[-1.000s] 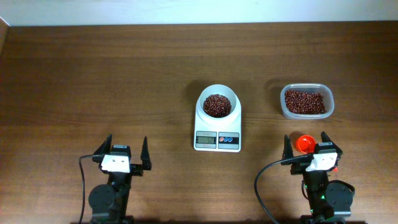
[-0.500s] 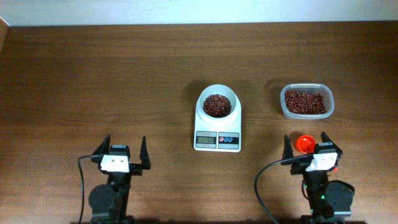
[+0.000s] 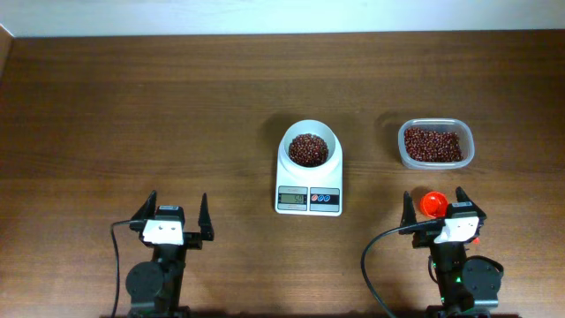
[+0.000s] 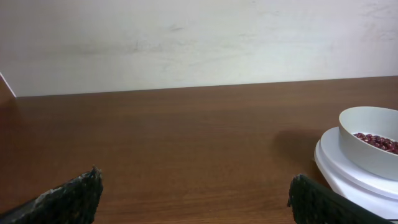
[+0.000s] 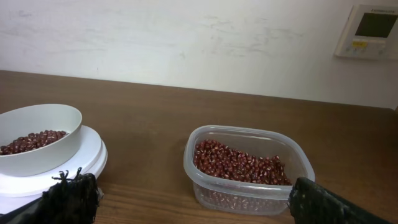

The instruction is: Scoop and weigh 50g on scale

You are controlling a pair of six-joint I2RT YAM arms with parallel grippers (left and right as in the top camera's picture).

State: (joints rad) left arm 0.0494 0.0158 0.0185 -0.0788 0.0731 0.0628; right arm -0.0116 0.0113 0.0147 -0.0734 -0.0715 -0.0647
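Note:
The white scale [image 3: 309,181] stands at mid-table with its round bowl [image 3: 309,147] holding dark reddish-brown beans [image 3: 308,149]; the display is too small to read. More beans [image 3: 433,144] fill the clear tub [image 3: 469,146] to the right. An orange-red scoop [image 3: 432,206] lies on the table below my right gripper [image 3: 433,196], which is open and faces the tub [image 5: 249,186]. My left gripper [image 3: 179,201] is open over bare wood, left of the scale [image 4: 348,177]. Nothing sits between the left gripper [image 4: 195,177] fingers. The scoop does not show in the right wrist view.
The wooden table [image 3: 132,106] runs back to a pale wall [image 4: 186,37]. A wall control panel [image 5: 372,31] hangs behind the tub. Black cables [image 3: 115,256] trail from both grippers to the near edge.

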